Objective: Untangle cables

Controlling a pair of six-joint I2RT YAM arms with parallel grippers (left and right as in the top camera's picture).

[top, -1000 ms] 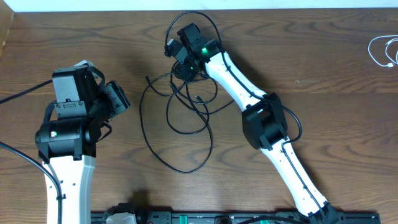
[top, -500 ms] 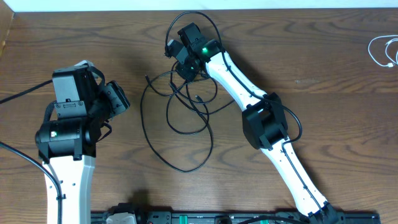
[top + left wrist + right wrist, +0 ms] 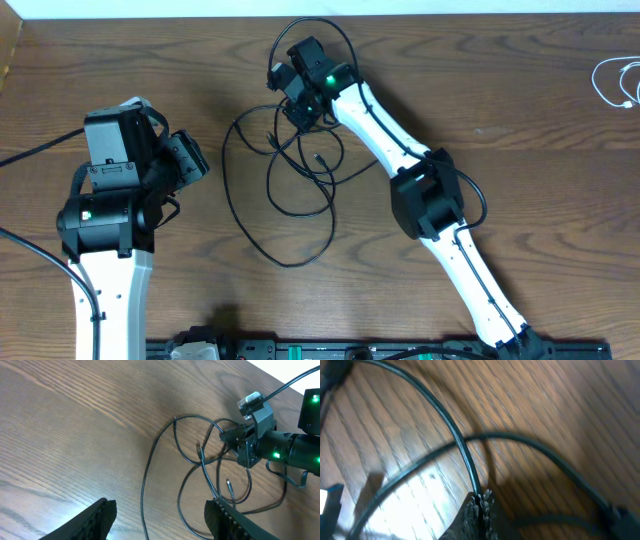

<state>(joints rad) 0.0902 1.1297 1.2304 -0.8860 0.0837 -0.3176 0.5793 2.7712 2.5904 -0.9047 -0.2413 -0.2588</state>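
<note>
Right wrist view first: my right gripper has its two pads pressed together, and a strand of the black cable runs straight down into the seam between them, so I have it pinched (the picture is blurred, but the strand ends right at the pads). A second strand of the same cable crosses under it just above the pinch. Seen from overhead, this hand sits at the far end of the tangle, near the middle of the table, with several small loops crossing one another just below it. A larger loop hangs out from them toward my base. One small plug end lies inside the loops, just below the hand.

My left gripper has its fingers spread apart with nothing between them. It hovers off to the left side, well apart from the tangle, and looks across at it.

The white cable lies by itself at the far right edge of the table, well apart from the black one.
</note>
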